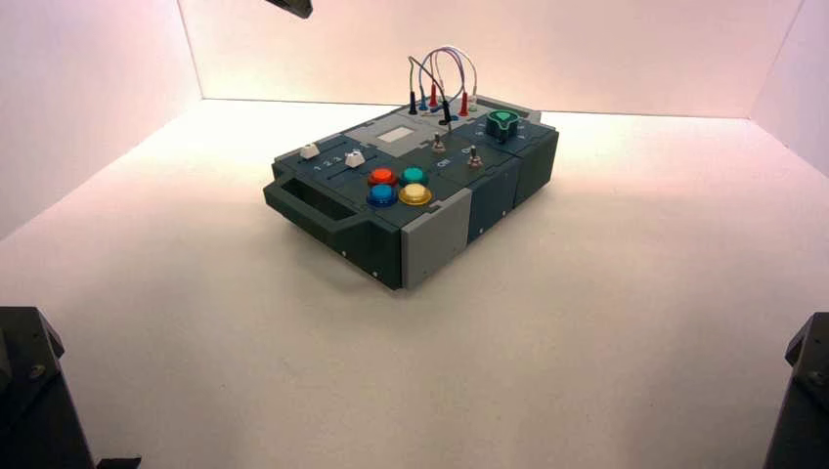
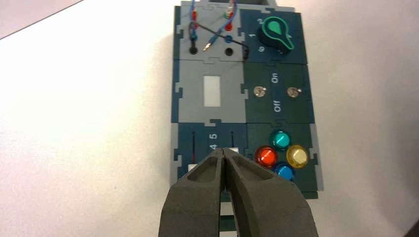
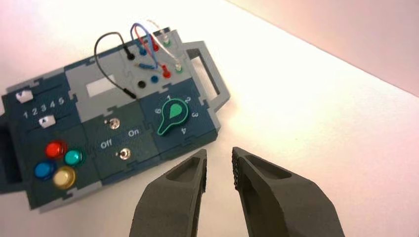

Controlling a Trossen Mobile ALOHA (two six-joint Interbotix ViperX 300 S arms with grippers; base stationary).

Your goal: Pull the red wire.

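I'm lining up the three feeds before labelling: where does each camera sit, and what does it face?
High view: above and behind, looking down at the box; arm bases at the bottom corners, a gripper tip at the top edge.
Left wrist view: on the left arm, facing the box's button end; left gripper shut.
Right wrist view: on the right arm, facing the knob side; right gripper open.
All show the red wire.

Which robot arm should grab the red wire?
Probably the right: the right gripper is open, hovering beside the box's knob end, nearer the red wire. The left gripper is shut, over the slider end.
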